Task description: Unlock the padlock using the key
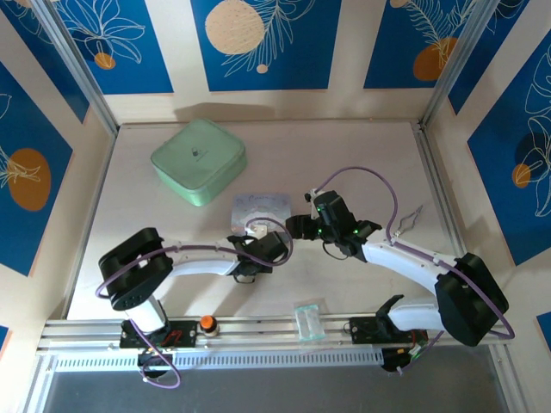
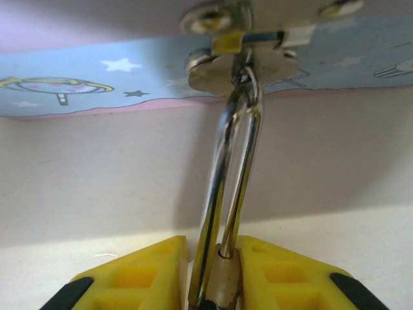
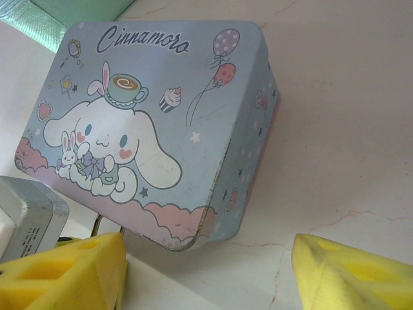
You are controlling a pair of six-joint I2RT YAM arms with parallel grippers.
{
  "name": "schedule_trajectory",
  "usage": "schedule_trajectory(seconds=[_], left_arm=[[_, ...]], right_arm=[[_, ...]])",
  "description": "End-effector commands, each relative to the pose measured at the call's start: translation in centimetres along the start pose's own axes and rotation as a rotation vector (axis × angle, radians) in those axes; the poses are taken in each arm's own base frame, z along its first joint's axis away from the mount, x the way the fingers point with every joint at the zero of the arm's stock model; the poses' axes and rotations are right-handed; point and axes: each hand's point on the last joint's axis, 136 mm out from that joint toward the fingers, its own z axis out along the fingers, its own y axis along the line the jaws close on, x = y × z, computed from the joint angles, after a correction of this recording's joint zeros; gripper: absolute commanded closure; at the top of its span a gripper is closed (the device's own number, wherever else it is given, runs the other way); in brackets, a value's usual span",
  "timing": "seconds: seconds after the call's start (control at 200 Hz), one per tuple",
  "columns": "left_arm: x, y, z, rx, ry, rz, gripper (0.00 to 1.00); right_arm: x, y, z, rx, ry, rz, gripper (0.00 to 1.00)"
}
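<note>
Two arms: both extend inward over the table (image 1: 362, 155), and their ends come close together near its middle in the top view.
Left gripper (image 2: 213, 278): its yellow fingers (image 2: 142, 281) are pressed together on the padlock, one on each side of the body.
Padlock (image 2: 226, 281): the small brass body is pinched at 6 o'clock in the left wrist view, with only its top showing between the fingers.
Shackle (image 2: 218, 187): two thin silver legs rise from the body toward 12 o'clock and pass through the hasp. I cannot tell whether it is latched in the body.
Hasp (image 2: 235, 61): a silver metal plate and loop fixed to the side wall of the tin, at 12 o'clock from the padlock.
Tin (image 3: 148, 123): pastel blue with a cartoon lid, lying flat on the table. In the top view it sits near the centre, at about 1 o'clock from the left arm's end.
Right gripper (image 3: 210, 268): the fingers stand wide apart with nothing between them. The near corner of the tin is at about 11 o'clock from it. In the top view it is at about 4 o'clock from the tin, close by.
Green case (image 1: 199, 161): mint-coloured with rounded corners, at about 10 o'clock from the tin and apart from it.
Bent wire piece (image 1: 411, 219): lies near the table's right edge, at 3 o'clock from the tin and well apart from it.
</note>
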Motion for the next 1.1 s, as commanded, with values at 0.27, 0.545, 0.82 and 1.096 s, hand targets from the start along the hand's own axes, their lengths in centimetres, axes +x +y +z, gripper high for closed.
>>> schedule_trajectory(seconds=[0.27,0.545,0.82,1.096], left_arm=[[0.8,0.8,0.5,-0.071,0.035,0.071,0.76],[0.8,0.6,0.4,-0.062,0.032,0.086,0.75],[0.4,1.1,0.0,-0.175,0.021,0.179,0.72],[0.5,-0.2,-0.6,-0.168,0.016,0.195,0.67]], right_arm=[[2.9,1.2,-1.2,-0.155,0.025,0.023,0.00],[3.6,0.8,-2.9,-0.233,0.000,0.100,0.01],[3.8,-1.2,-3.3,-0.183,0.020,0.161,0.01],[4.0,-1.8,-3.2,-0.159,0.006,0.178,0.01]])
